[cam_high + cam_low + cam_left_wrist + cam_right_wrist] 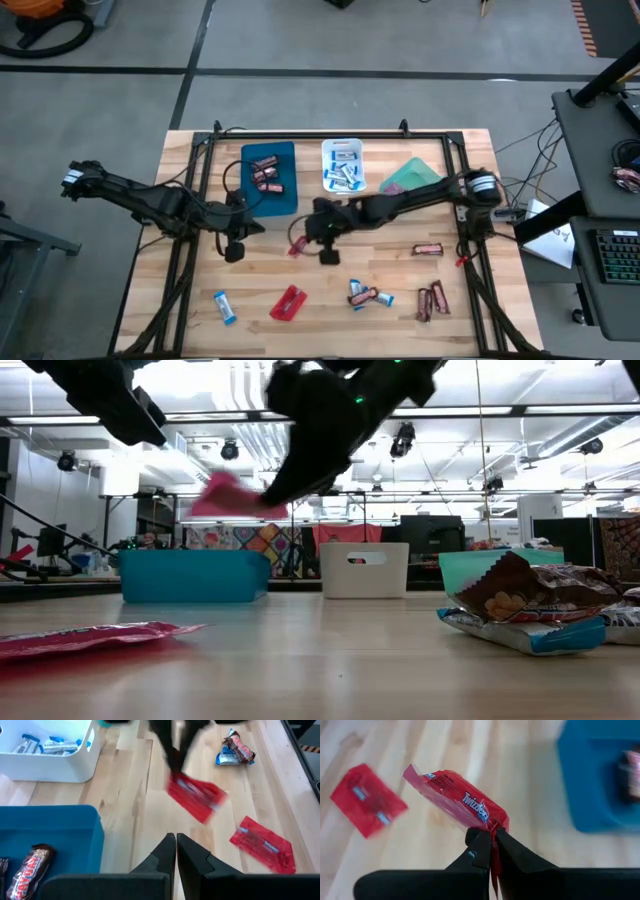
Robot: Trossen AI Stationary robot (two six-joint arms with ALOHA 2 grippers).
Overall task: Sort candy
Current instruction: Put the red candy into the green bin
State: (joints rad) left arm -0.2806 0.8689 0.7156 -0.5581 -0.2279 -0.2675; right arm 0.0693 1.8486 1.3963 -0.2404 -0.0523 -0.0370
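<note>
My right gripper [492, 839] is shut on a red candy packet [455, 795], above the table's middle [298, 246], in front of the blue tray [270, 180]. The packet shows well above the tabletop in the low view [232, 498]. My left gripper [176, 841] is shut on nothing and hovers near the blue tray's front edge [233, 249]. A second red packet [288, 303] lies flat near the front edge. Brown bars [266, 173] lie in the blue tray, blue-and-white bars [343, 177] in the white tray [343, 150]. The green tray [411, 175] stands to the right of the white one. My right gripper pinches the red packet between its two fingers by one end [493, 826], right at the wrapper's sealed edge. The packet is lifted clear of the table and sticks out forward past the fingertips, its free end [412, 771] away from them.
Loose candy lies along the near part of the table: a blue-and-white bar [224, 307], a mixed cluster [366, 296], two brown bars [432, 300] and one brown bar [427, 249] further back. Black frame rails [470, 270] border the table. Bare wood shows between the trays and the loose candy.
</note>
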